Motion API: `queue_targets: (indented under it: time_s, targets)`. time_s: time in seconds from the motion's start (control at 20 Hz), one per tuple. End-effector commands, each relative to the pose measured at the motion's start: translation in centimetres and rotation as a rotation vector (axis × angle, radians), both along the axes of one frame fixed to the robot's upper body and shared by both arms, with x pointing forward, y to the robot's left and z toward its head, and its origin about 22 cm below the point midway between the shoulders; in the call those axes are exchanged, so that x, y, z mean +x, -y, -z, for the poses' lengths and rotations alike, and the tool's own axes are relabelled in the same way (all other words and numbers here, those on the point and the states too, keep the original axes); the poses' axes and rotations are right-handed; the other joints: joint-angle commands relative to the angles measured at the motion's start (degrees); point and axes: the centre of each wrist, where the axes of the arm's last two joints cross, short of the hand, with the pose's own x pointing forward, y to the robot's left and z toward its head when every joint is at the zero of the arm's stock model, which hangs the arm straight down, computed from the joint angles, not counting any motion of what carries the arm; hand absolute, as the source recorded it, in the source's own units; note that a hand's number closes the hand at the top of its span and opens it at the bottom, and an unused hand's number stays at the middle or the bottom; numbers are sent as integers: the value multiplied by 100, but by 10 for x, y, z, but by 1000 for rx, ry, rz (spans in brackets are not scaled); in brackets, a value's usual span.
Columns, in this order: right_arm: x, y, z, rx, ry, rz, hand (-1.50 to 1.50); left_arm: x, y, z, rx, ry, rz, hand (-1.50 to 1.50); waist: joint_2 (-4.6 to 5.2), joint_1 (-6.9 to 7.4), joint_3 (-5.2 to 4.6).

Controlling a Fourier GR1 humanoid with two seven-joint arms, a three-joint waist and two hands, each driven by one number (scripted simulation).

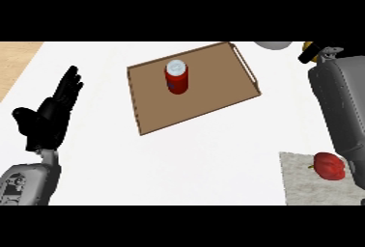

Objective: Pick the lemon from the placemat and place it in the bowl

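My right forearm [342, 106] runs up the right side to the top right corner. There, at the picture's top edge, my right hand [309, 54] shows only in part. A sliver of the yellow lemon [308, 46] peeks out of its black fingers. Just left of it lies the edge of a grey round thing, mostly cut off. The grey placemat [306, 183] sits at the lower right, with a red fruit [329, 165] on it. My left hand [50, 118] rests open at the left, fingers pointing up.
A brown tray [153, 113] lies tilted in the upper middle of the white counter, and a red can with a white lid [176, 77] stands on it. A strip of wooden surface [14, 62] shows at the far left.
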Motion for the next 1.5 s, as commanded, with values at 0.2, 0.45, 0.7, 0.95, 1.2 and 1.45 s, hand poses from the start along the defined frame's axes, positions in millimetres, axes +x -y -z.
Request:
queue_targets:
  time_s: [0.2,0.45,0.7,0.95,1.2,1.45]
  targets:
    - [24,5,-42,13,197,159,150,-7,-17,6,18,-13,-49,0,-61,-282,7]
    - [27,46,-29,47,256,148,150,0,-16,3,-5,-21,-62,0,-51,-367,14]
    - [25,75,13,89,278,155,150,-3,-20,-5,-8,6,-60,0,-38,-350,17]
    - [15,121,20,83,274,169,150,-8,-23,7,-4,-7,-71,0,-62,-388,15]
    - [-1,154,46,80,295,171,150,-7,-17,-5,-5,11,-56,0,-30,-312,25]
    - [-22,182,81,233,-1,334,150,-13,-19,6,-2,11,-64,0,0,-274,23]
